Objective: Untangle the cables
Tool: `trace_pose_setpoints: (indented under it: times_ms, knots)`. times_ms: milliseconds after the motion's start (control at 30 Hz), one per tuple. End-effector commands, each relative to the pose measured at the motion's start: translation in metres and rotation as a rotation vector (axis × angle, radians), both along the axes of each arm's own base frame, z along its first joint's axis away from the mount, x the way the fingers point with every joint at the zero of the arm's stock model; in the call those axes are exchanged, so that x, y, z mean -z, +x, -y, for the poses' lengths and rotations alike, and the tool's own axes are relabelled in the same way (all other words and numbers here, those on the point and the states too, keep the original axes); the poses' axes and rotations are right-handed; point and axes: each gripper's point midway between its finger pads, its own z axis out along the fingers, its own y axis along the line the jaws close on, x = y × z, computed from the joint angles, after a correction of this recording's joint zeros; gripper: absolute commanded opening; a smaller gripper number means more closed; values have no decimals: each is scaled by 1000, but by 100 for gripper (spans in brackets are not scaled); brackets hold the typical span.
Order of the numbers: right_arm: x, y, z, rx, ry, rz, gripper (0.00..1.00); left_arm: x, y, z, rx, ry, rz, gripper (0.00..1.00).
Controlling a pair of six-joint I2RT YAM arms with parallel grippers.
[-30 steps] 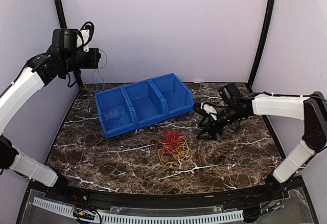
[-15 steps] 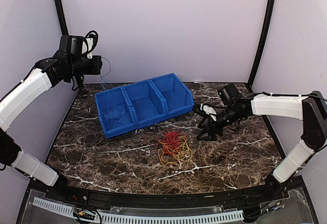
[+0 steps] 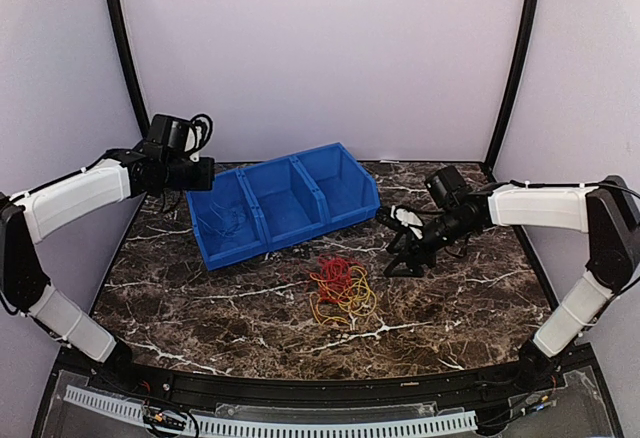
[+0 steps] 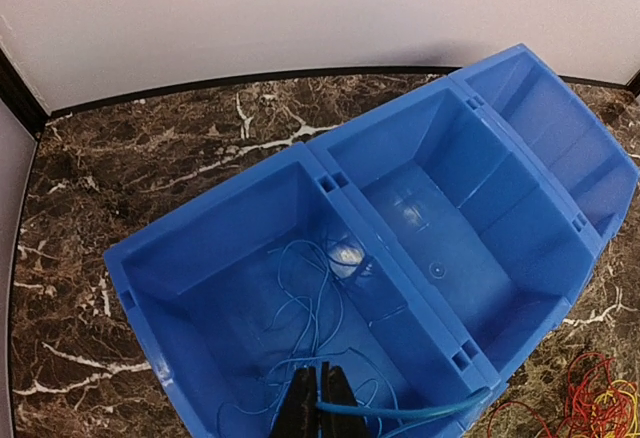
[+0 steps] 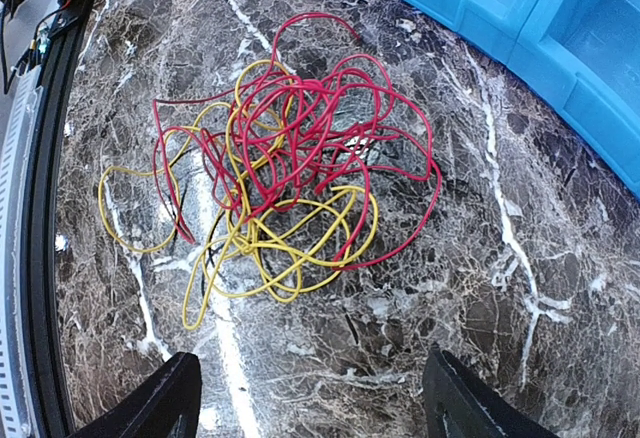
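A tangle of red and yellow cables (image 3: 341,288) lies on the marble table in front of the blue bin; the right wrist view shows it (image 5: 275,173) close up. A thin blue cable (image 4: 310,313) lies coiled in the bin's left compartment (image 3: 226,220). My left gripper (image 4: 320,403) hovers over that compartment, shut on the blue cable's end. From above it shows at the bin's left end (image 3: 203,174). My right gripper (image 5: 312,398) is open and empty, low over the table just right of the tangle (image 3: 400,258).
The blue three-compartment bin (image 3: 283,203) stands at the back middle of the table; its middle (image 4: 440,228) and right compartments hold nothing. Black frame posts stand at the back corners. The table's front rail (image 3: 300,398) runs along the near edge.
My left gripper has come down and rightward from high at the back left to just over the bin's left compartment, lowering the blue cable into it. My right gripper has barely moved.
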Motion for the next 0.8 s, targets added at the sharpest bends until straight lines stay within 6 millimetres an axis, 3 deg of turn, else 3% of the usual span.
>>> trace_pose_setpoints:
  times_ms: [0,267,400,633,767]
  knots:
    - [-4,3,-3,-11,17,3,78,10,6,4,-25,-80,-11,0]
    - [-3,2,-3,-17,17,1,78,39,22,-3,-49,-88,-77,0]
    - [-2,1,-4,-23,19,-7,78,51,41,-11,-62,-94,-92,0]
    - [-1,1,-5,-27,16,-14,78,52,40,-11,-54,-124,-98,31]
    - [-1,0,-5,-27,18,-20,79,43,32,-16,-62,-121,-74,38]
